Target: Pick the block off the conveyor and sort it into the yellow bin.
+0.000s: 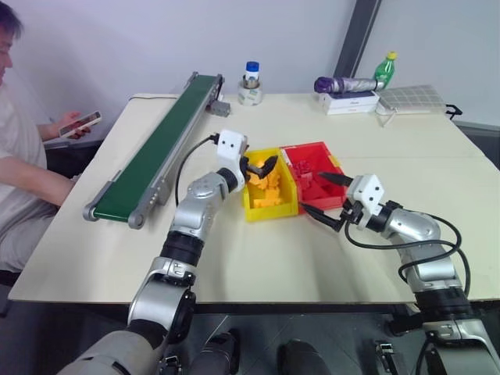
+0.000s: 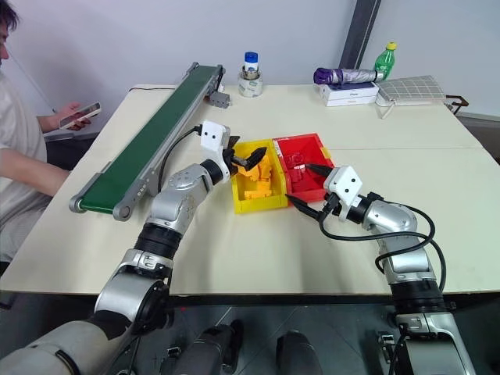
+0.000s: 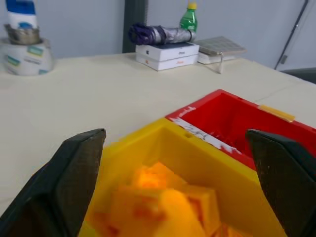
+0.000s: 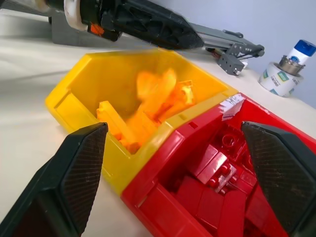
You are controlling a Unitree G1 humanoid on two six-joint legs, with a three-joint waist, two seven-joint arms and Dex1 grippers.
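Left gripper [image 1: 258, 166] spread above yellow bin [image 1: 251, 205] rim, right gripper [image 1: 326, 198] spread beside red bin [image 1: 331, 161]

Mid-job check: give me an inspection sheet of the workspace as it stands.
Surface: beige table, belt along its left side, nothing seen on it.
Job's things: yellow bin holds yellow-orange blocks; one blurred block seems to be mid-drop.
Clutter: red bin of red blocks touching the yellow one; tape roll, bottles, boxes at far edge.
Grippers: left gripper open over yellow bin; right gripper open at red bin's near corner.
Cables: black cables along both forearms.
Surroundings: seated person with phone, beside the belt.
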